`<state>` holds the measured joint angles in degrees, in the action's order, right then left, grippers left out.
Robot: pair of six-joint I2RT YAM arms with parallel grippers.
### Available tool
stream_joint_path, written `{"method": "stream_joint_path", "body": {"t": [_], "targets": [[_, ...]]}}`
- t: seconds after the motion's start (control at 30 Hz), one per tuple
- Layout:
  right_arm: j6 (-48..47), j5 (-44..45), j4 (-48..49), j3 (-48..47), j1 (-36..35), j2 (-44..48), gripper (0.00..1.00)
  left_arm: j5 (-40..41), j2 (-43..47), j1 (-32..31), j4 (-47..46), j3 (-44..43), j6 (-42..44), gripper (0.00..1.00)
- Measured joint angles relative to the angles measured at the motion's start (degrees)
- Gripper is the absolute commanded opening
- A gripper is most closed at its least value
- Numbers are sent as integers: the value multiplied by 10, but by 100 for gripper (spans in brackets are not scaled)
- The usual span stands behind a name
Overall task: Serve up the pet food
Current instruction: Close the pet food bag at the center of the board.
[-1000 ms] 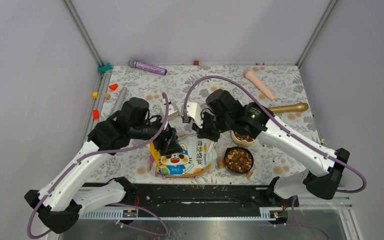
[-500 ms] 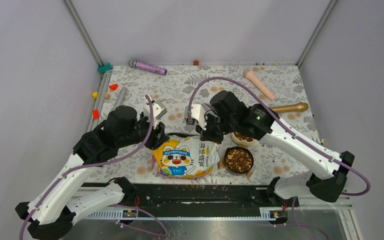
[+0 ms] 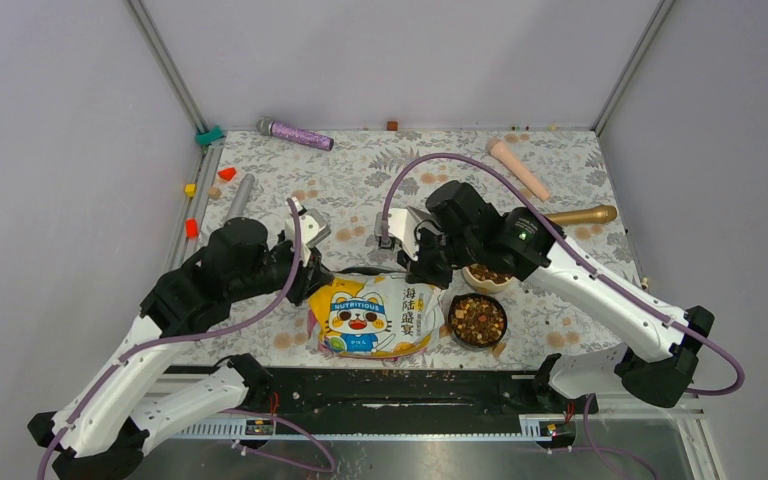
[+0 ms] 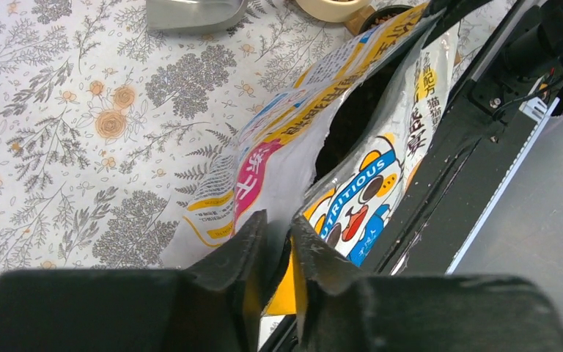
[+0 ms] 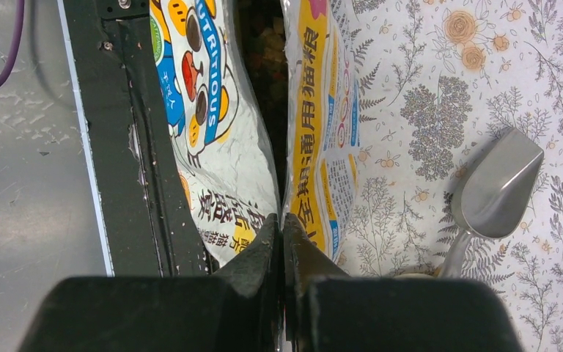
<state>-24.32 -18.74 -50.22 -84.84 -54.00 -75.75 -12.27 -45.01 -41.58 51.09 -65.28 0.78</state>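
Note:
The pet food bag (image 3: 370, 315) stands upright near the front rail with its mouth slightly parted. My right gripper (image 5: 282, 224) is shut on the bag's right edge. My left gripper (image 4: 282, 246) sits at the bag's (image 4: 278, 147) left corner. Its jaws are narrowly apart with the yellow edge between them, and a thin gap still shows. Pet food shows dark inside the mouth (image 5: 267, 51), fills a black bowl (image 3: 477, 320) and lies in a cream bowl (image 3: 486, 276).
A metal scoop (image 5: 495, 187) lies on the floral cloth beyond the bag. A purple stick (image 3: 295, 133), a pink one (image 3: 518, 168), a gold one (image 3: 575, 215) and a grey tube (image 3: 240, 194) lie further back. The black rail (image 3: 400, 385) borders the front edge.
My left gripper has drawn back from over the bag to its left corner, and its jaws have narrowed round the edge. The right gripper has kept its hold.

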Motion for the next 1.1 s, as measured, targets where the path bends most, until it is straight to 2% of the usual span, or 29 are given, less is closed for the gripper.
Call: {"method": "stream_joint_path", "body": {"t": [0.23,0.47,0.6,0.67,0.87,1.1], "targets": [[-15,-13,4,4,6,2,0,14,13,-4,-4,7,3,0],[-122,-35,5,10,6,7,0,24,61,-14,-17,29,-7,0],[-161,-47,-6,5,6,1,4,14,67,-15,-14,31,-9,0],[-162,-47,-5,3,7,-2,10,14,61,-14,-15,31,-8,0],[-152,-50,15,-5,15,-5,35,19,56,-7,-15,31,-8,0],[-136,-64,87,-8,8,-5,43,19,82,-7,3,31,-8,0]]}}
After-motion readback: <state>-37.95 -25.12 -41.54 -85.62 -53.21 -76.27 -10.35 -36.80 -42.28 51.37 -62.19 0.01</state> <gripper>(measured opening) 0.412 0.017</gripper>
